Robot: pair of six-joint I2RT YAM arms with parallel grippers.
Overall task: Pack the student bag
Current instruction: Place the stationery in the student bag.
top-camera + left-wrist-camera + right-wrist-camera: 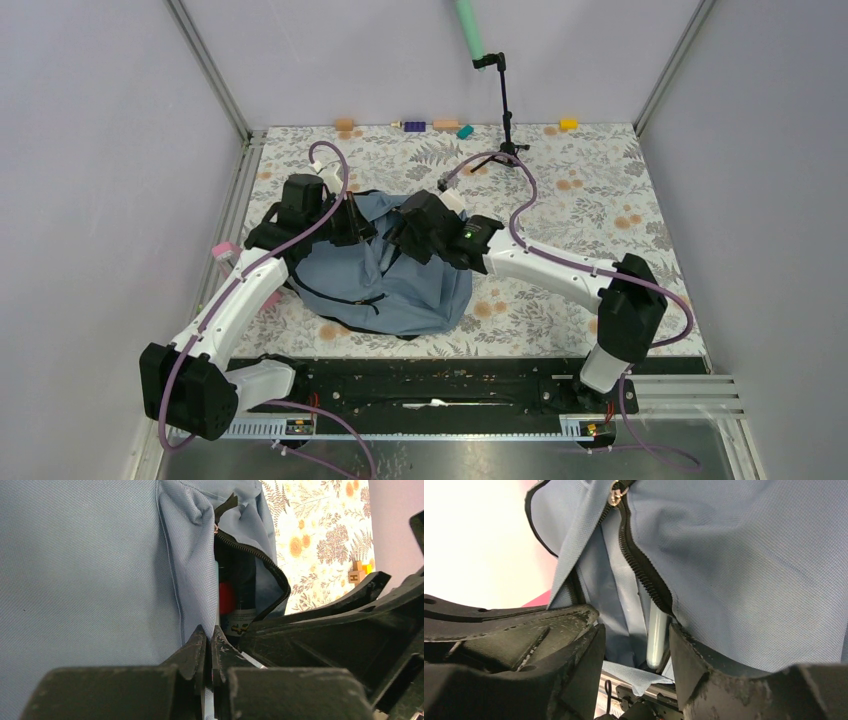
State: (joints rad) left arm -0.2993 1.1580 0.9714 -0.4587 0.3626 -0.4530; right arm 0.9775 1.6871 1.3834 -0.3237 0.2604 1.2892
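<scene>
Flowery table, one student bag mid-frame, left gripper pinched shut on its cloth, right gripper half open, holding nothing — the two close together at the bag's upper edge.

Student bag — matt woven cloth; zipper pull shiny metal; left claw — scuffed matt black plastic.

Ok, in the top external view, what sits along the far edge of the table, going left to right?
Orange block → purple block → peach block → teal block → black stand → yellow block.
</scene>
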